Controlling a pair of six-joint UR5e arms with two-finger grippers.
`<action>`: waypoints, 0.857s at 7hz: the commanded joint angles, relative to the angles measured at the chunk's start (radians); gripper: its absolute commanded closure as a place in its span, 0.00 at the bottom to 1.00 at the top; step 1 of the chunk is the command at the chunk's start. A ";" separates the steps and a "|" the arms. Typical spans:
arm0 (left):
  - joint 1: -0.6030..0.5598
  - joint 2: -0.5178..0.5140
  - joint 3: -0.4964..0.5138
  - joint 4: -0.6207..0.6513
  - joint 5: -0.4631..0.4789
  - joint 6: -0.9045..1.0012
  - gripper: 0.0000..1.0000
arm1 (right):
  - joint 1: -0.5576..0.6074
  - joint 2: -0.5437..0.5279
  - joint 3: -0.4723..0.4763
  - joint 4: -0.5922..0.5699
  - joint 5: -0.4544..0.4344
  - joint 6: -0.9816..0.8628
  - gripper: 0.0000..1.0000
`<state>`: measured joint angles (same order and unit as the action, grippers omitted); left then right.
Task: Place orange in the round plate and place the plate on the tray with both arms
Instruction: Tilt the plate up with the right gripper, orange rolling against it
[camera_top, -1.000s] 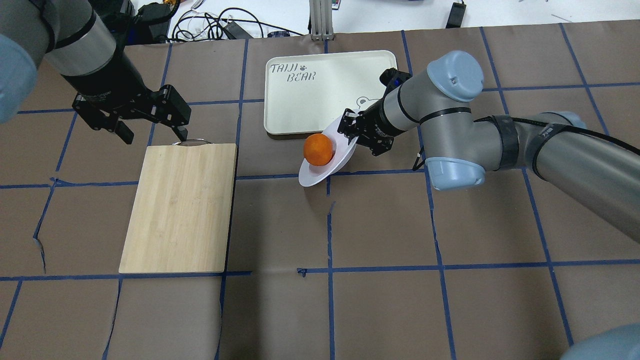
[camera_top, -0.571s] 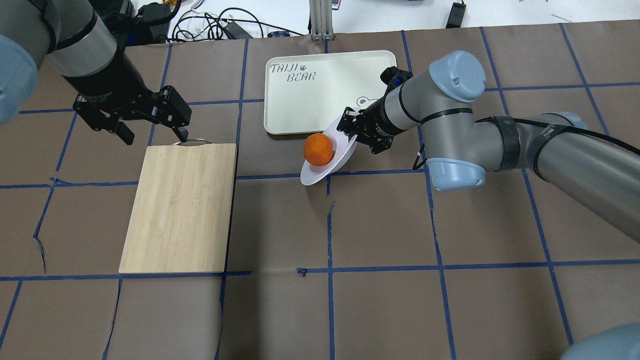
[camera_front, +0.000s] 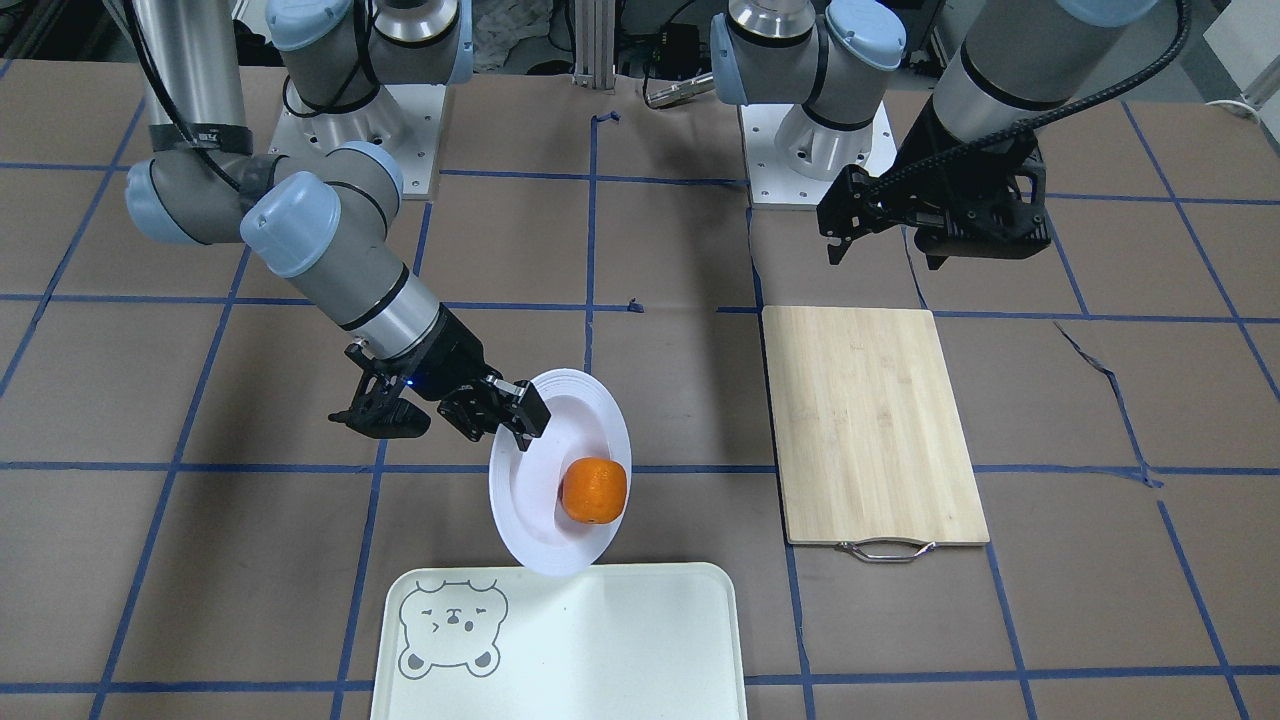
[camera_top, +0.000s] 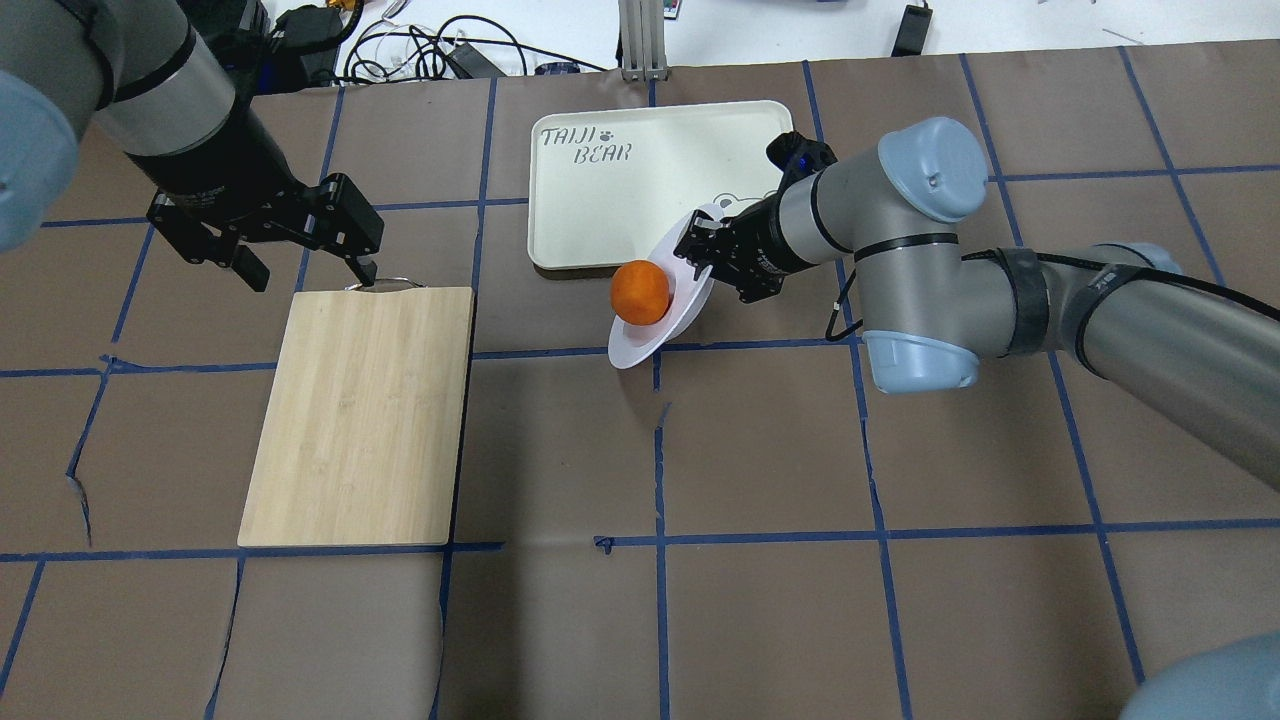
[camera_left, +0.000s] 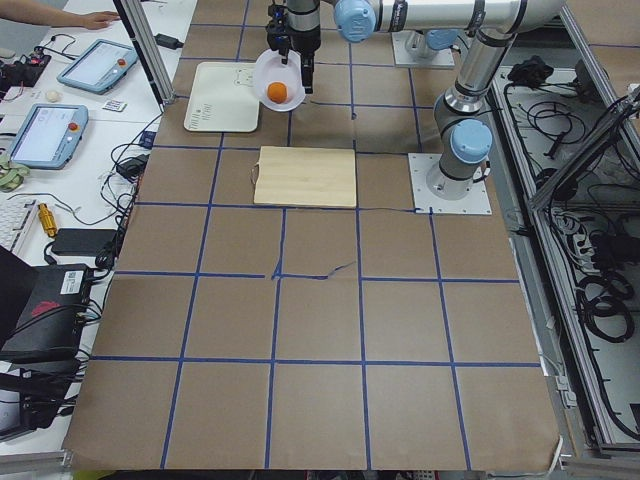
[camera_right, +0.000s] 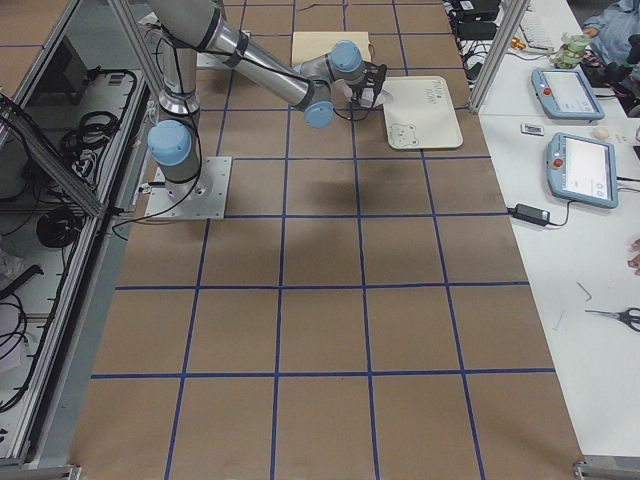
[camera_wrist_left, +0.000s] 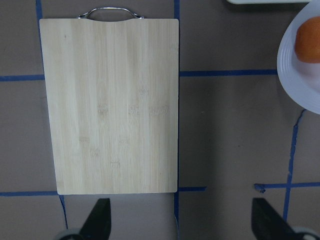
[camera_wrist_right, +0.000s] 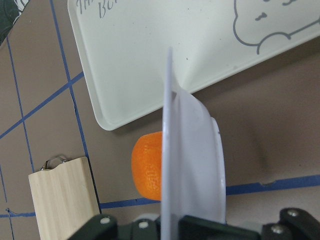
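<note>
The right tool (camera_top: 703, 255) is pinching the rim of the round plate (camera_front: 532, 478) at its 10 o'clock in the front-facing view, jaws closed narrowly on the ridged edge. The plate is hanging clear of the table (camera_top: 760, 600), tipped steeply (the right wrist camera is seeing it almost edge-on). The orange (camera_front: 594, 490) is sitting in the plate at about 3 o'clock of its centre, towards the low side. In the overhead view the plate is hovering at the tray's (camera_top: 640, 200) 6 o'clock, its far rim just overlapping the tray's near edge.

The left tool (camera_top: 308, 262) is hovering with its jaws spread wide and holding nothing, above the middle of the bamboo cutting board (camera_top: 360, 415), well apart from the plate at its 9 o'clock.

The orange step is looking done; the carry to the tray is in hand. The next move is probably calling for levelling the plate, so the orange is not rolling off, then travelling towards 12 o'clock over the tray, lowering and releasing.
</note>
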<state>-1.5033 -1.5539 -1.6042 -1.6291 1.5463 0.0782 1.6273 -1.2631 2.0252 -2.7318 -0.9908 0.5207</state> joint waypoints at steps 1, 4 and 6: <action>0.000 0.000 0.000 0.000 0.000 0.000 0.00 | -0.012 -0.008 0.029 -0.037 -0.002 -0.014 1.00; -0.002 0.000 0.000 0.000 0.000 0.000 0.00 | -0.015 -0.013 0.087 -0.035 -0.012 -0.021 1.00; -0.002 0.000 0.000 -0.002 0.000 0.002 0.00 | -0.027 -0.013 0.110 -0.046 -0.055 -0.019 0.84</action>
<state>-1.5048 -1.5539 -1.6045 -1.6294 1.5463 0.0785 1.6064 -1.2762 2.1202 -2.7744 -1.0131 0.5011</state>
